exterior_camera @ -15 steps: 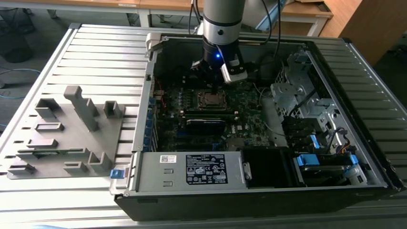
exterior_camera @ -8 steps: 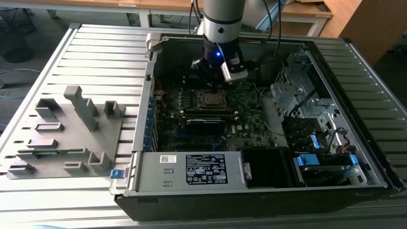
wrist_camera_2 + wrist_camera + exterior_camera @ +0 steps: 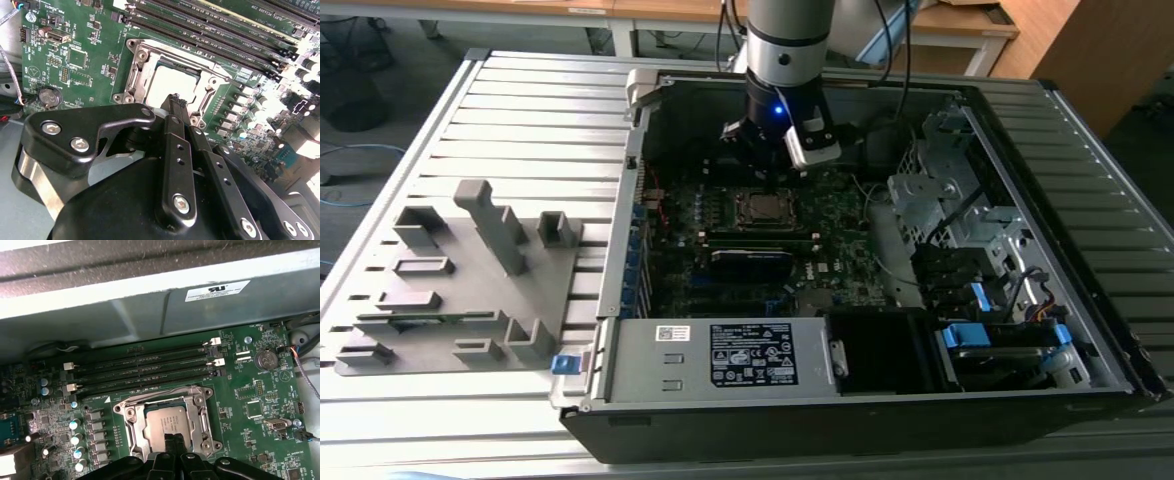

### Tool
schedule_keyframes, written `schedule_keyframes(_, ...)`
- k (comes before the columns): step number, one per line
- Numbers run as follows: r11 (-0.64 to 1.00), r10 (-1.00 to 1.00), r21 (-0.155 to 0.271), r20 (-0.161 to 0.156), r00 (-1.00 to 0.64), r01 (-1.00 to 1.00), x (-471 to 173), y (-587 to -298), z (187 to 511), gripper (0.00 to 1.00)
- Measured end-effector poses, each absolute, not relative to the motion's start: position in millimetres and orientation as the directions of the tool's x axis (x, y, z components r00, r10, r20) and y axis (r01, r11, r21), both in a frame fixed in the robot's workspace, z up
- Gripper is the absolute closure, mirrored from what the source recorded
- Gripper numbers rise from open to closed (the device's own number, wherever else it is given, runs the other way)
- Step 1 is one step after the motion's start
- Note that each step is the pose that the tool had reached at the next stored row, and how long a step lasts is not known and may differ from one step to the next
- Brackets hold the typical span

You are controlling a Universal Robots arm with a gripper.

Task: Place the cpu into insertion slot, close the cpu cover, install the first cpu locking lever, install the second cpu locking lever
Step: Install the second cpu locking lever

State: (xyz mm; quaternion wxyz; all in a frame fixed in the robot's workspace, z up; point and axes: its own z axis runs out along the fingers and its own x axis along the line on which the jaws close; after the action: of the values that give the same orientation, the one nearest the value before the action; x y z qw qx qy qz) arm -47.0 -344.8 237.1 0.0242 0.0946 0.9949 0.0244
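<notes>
The black two-fingered gripper (image 3: 176, 100), fingers pressed together and holding nothing, hovers just over the dull silver square cpu (image 3: 162, 421) already seated in the silver-rimmed insertion slot (image 3: 131, 412) under its thin metal cpu cover (image 3: 200, 396), so pressing squarely seems wise.

Slatted grey metal tabletop (image 3: 520, 110), wooden desks (image 3: 654, 10) behind; wooden cabinet (image 3: 1101, 50) at exterior view's right, grey floor (image 3: 374, 150)

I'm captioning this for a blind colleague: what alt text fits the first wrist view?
A silver-topped cpu sits in the insertion slot on a green motherboard, framed by the silver cpu cover, with the black gripper shut just above it. Long black memory slots run beyond, below the grey case wall.
</notes>
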Motion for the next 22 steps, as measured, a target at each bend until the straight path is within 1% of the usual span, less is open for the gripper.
schedule_keyframes(8,0.981,0.189,0.053,-0.044,-0.981,0.186,-47.0,-344.8,237.7,0.89)
schedule_keyframes(15,0.99,0.132,0.053,-0.044,-0.99,0.13,-46.9,-344.8,237.4,0.89)
schedule_keyframes(22,0.99,0.131,0.053,-0.044,-0.99,0.129,-46.9,-344.8,237.4,0.89)
